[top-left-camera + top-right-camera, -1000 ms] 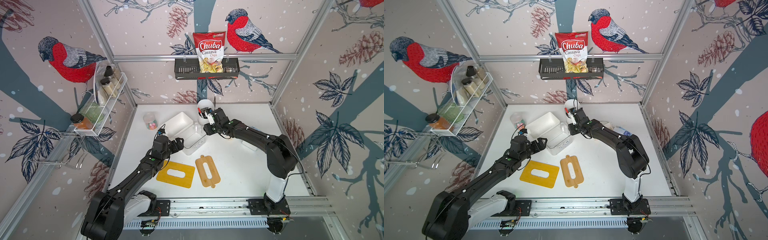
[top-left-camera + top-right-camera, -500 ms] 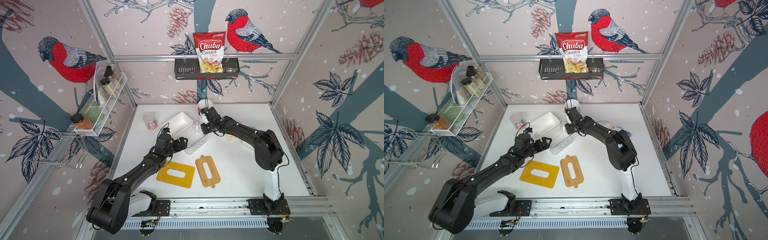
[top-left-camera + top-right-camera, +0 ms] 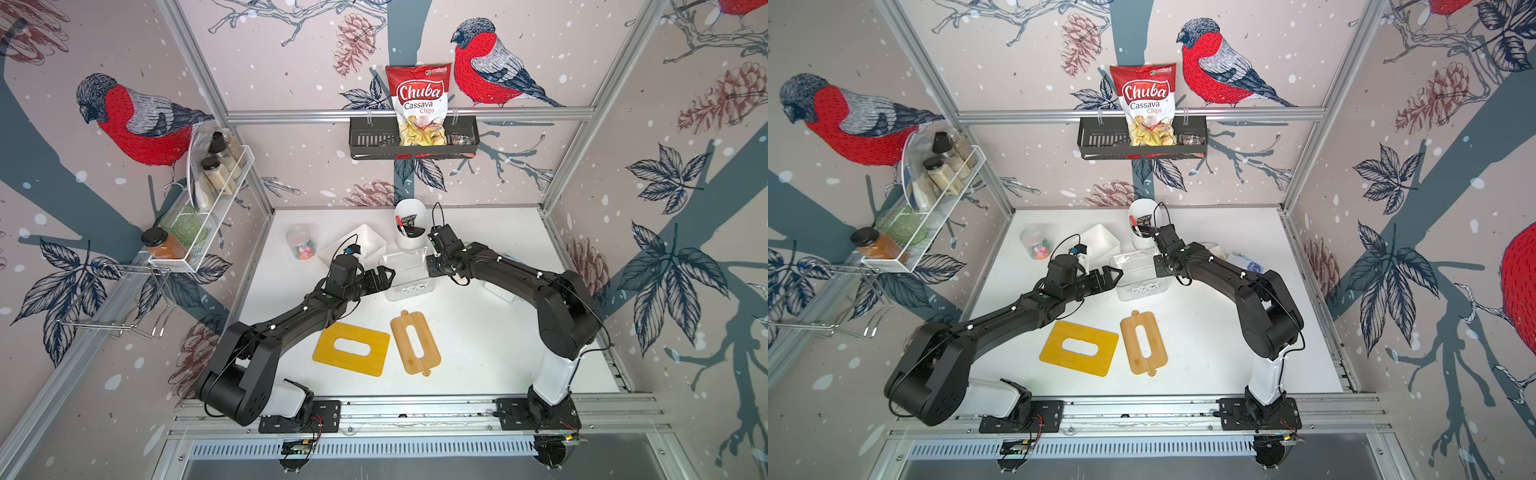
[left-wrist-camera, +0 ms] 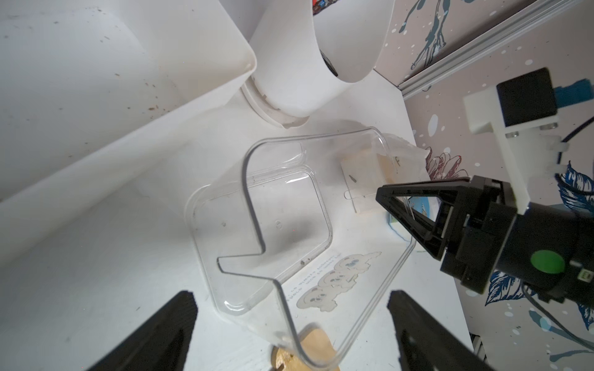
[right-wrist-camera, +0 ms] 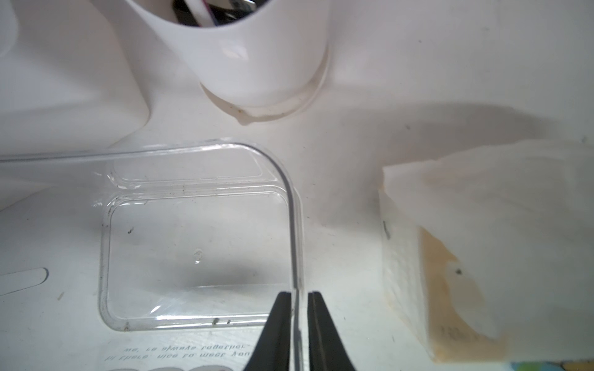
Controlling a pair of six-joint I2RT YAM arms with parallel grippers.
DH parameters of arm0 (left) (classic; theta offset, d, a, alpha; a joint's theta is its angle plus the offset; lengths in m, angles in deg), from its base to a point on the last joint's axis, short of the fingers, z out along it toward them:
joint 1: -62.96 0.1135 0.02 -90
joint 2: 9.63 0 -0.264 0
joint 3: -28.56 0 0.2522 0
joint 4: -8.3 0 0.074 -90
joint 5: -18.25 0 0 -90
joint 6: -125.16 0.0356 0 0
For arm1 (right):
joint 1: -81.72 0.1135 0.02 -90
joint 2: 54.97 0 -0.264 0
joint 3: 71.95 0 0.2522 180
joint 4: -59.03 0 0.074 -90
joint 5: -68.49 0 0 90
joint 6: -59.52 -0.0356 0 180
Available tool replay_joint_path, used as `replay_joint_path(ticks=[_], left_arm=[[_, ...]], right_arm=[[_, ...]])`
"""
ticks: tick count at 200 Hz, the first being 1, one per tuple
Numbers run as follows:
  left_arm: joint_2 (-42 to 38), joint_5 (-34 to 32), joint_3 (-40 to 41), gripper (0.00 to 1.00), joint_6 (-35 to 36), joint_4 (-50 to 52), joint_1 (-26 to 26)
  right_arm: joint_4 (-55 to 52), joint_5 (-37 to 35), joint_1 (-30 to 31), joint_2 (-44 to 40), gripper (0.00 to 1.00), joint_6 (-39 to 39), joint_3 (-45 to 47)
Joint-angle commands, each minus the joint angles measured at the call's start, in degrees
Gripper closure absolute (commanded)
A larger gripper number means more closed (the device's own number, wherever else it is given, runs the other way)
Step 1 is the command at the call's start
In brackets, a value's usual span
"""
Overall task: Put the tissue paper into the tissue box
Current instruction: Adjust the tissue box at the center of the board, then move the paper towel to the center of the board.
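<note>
On the bench (image 3: 478, 332), the tissue box (image 5: 291, 208) sits empty, its wall pinched by the right claw (image 5: 297, 294); the left claw (image 4: 291, 295) gapes. Beside it, the tissue paper (image 5: 482, 192) waits unloaded.

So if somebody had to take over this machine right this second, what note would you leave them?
Left gripper: open at one end of the box, holding nothing.
Right gripper: shut on the box's wall at the opposite end.
Box: clear, empty, no lid on, standing on the table.
Tissue: a stack on the table beside the box, on the right arm's side, not held.
Yellow lid and wooden lid: flat on the table, nearer the front.
Done: box gripped. Left: tissue into the box.
</note>
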State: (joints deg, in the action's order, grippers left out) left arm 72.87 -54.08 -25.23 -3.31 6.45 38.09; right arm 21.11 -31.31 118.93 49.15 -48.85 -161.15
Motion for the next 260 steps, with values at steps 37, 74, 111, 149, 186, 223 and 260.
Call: replay_joint_path(ticks=[37, 74, 111, 149, 186, 223, 260], left_arm=[[6.69, 1.28, -5.39, 0.04, 3.70, -2.09, -0.45], [6.51, -2.02, -6.91, 0.04, 5.85, 0.32, -0.45], [3.95, -5.54, -6.24, 0.04, 6.84, 1.66, -0.45], [-1.00, -7.20, -3.36, 0.04, 6.51, -0.03, -0.45], [-2.61, -6.94, -3.03, 0.04, 6.40, -0.64, -0.54], [-2.69, -6.60, -3.19, 0.04, 6.31, -0.51, -0.88], [-3.13, -7.02, -3.29, 0.04, 6.95, -0.05, -1.06]], right_arm=[[4.62, 5.10, -0.04, -6.17, 0.68, -6.51, 5.70], [5.08, 7.16, -2.06, -9.77, 0.56, -5.92, 7.86], [6.99, 12.31, -7.14, -17.13, 0.44, -4.83, 12.69], [8.74, 15.58, -15.28, -24.38, 0.30, -4.14, 19.97], [12.83, 17.86, -19.87, -21.76, 0.28, -4.06, 24.10], [15.31, 18.91, -20.71, -16.41, 0.29, -3.45, 24.64], [15.88, 16.46, -26.11, -15.39, 0.29, -3.17, 25.24]])
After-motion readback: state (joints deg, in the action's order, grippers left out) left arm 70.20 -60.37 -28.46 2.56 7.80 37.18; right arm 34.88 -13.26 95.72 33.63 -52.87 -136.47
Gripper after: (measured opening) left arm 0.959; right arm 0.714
